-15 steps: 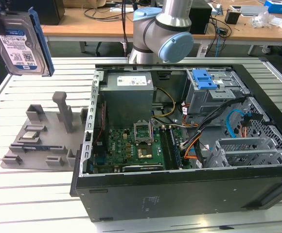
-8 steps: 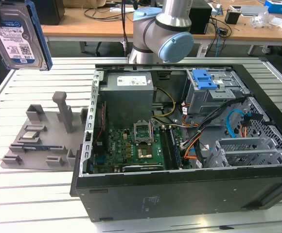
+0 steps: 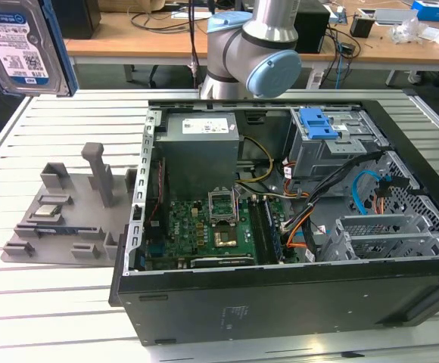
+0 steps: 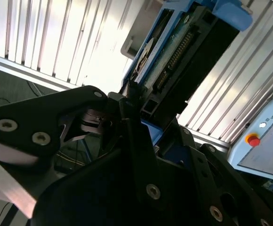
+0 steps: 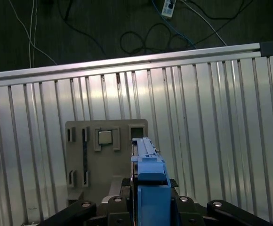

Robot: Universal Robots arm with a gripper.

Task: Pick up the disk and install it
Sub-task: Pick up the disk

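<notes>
In the exterior view, a slatted metal table (image 3: pixel 68 318) is seen. An open computer case (image 3: pixel 280 302) is laid on it, and a grey fixture plate (image 3: pixel 60 227) is set just beside the case on the exterior view's left. A small square chip (image 3: pixel 48 212) is seated in the plate. Inside the case, a blue-topped drive bay (image 3: pixel 318 125) is found at the far side, near the arm (image 3: pixel 253 45). A wooden desk (image 3: pixel 144 47) strewn with cables is seen behind the table. The disk (image 3: pixel 19 45) is shown raised in the air at the exterior view's upper left, with its label side turned to the camera, well apart from the case.

In the second wrist view, the gripper (image 4: pixel 132 106) is seen clamped on the disk (image 4: pixel 174 61), which is held on edge between the black fingers (image 4: pixel 134 136). The disk's connector end and a blue rail are turned to the camera. The table slats are seen beyond it, and a pendant (image 4: pixel 253 140) with a red button is seen at the table's edge.

In the first wrist view, the disk's blue-railed edge (image 5: pixel 148 183) is viewed end-on, held above the table. The fixture plate is seen just past it, with the chip lodged in the plate. A dark floor (image 5: pixel 80 28) with loose cables and a power strip (image 5: pixel 168 7) is seen past the table's rim.
</notes>
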